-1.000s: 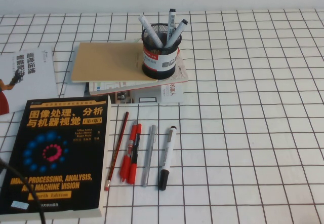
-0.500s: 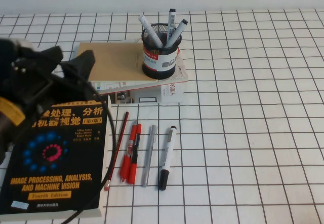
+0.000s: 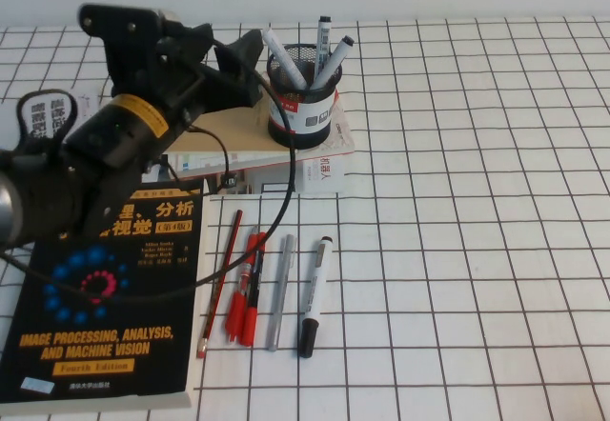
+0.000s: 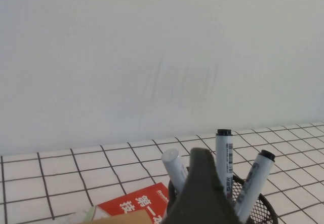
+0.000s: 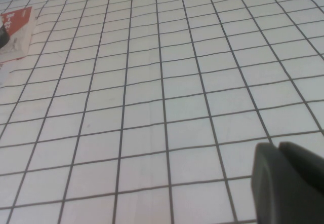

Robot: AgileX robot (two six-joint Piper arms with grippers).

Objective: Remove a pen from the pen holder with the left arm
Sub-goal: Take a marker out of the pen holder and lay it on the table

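Note:
A black mesh pen holder stands on a stack of books at the back of the table. It holds three white markers, leaning apart. My left gripper hovers just left of the holder's rim, open, with nothing between its fingers. One dark finger shows in the left wrist view, in front of the markers and the holder. My right gripper is shut and empty over bare gridded tablecloth; it does not show in the high view.
A brown-covered book stack carries the holder. A black textbook lies front left. Beside it lie a pencil, red pens, a silver pen and a black-capped marker.
My left arm has swung in from the front left, up and across the books to the holder's left side. The pens and the holder have not moved.

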